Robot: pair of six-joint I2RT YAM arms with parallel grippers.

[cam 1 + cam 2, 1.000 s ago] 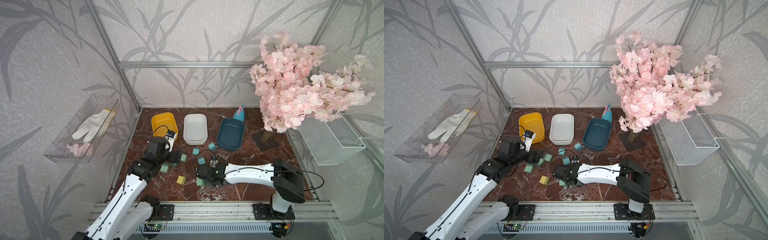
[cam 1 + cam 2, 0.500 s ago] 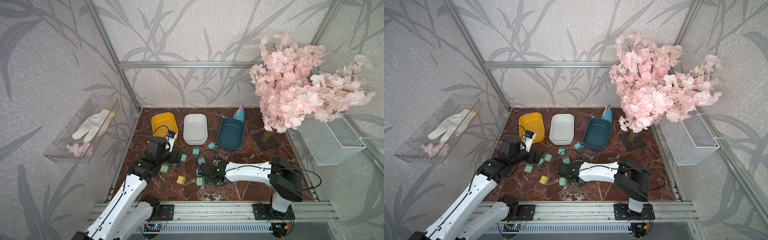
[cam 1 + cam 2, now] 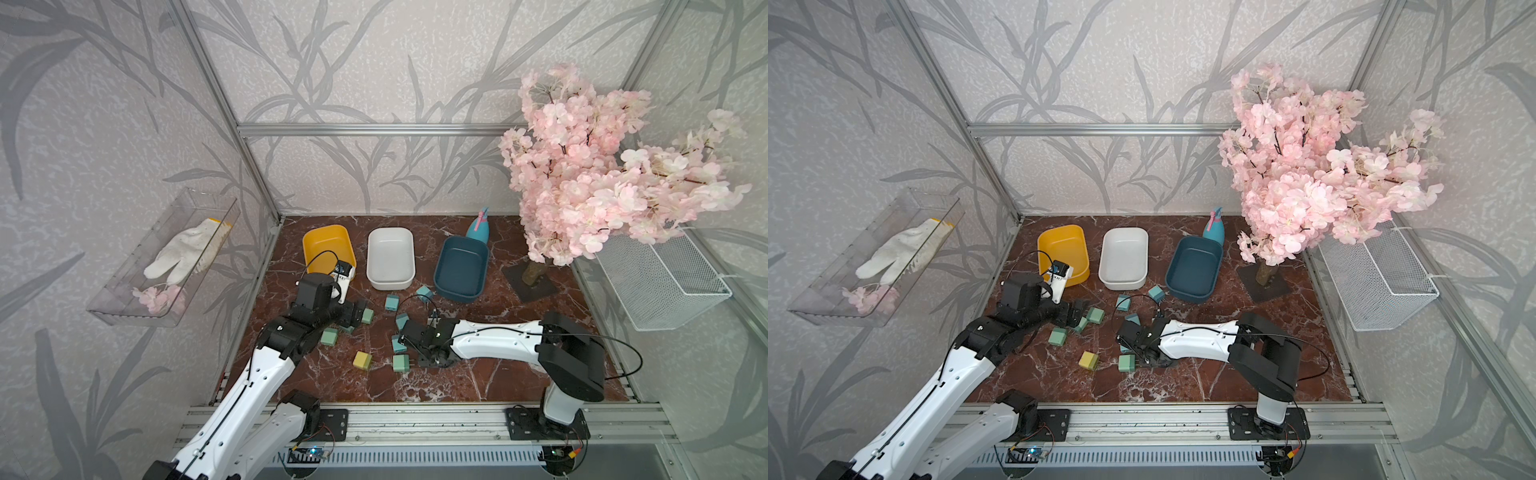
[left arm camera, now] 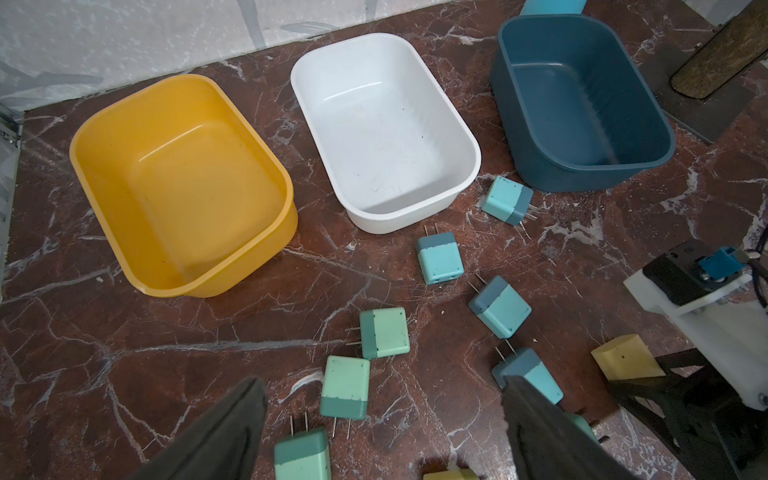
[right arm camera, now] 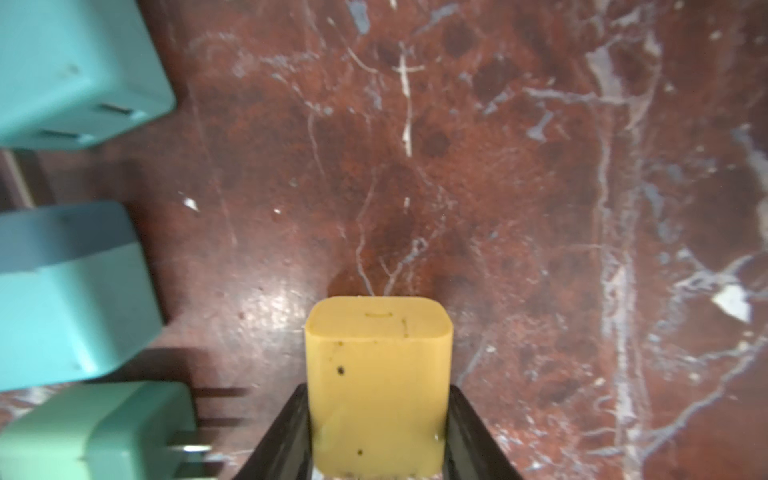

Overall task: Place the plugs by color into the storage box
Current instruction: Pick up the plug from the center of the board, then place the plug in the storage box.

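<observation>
- The yellow plug [image 5: 378, 374] is pinched in the right pincer [image 5: 377, 390], whose fingers press on 2 opposite flat sides while its end face pokes out in front. Gripping flat faces, I judge, keeps a smooth cube from twisting. I cannot tell whether it is clear of the desk [image 3: 478, 386].
- In a top view, a green plug [image 3: 401, 363] lies just beside the grip at 9 o'clock. Farther along that line the other yellow plug [image 3: 362, 360] lies loose on the marble.
- The likely home for the held plug, the yellow bin [image 3: 328, 245], stands between 10 and 11 o'clock from the grip.
- The white bin [image 3: 390, 257] and dark blue bin [image 3: 461, 266] continue the row along the back. All 3 are empty, so no sorting is done yet.
- The blue plugs [image 3: 390, 302] are scattered in front of the white and blue bins. The green plugs [image 3: 329, 336] cluster toward 9 o'clock, near the left arm.
- The left pincer [image 4: 382, 381] is spread wide and holds nothing. It hangs well above the green cluster, probably posed to take 1 of them.
- The neighbours crowd the held plug, so a straight lift looks safer than a slide.
</observation>
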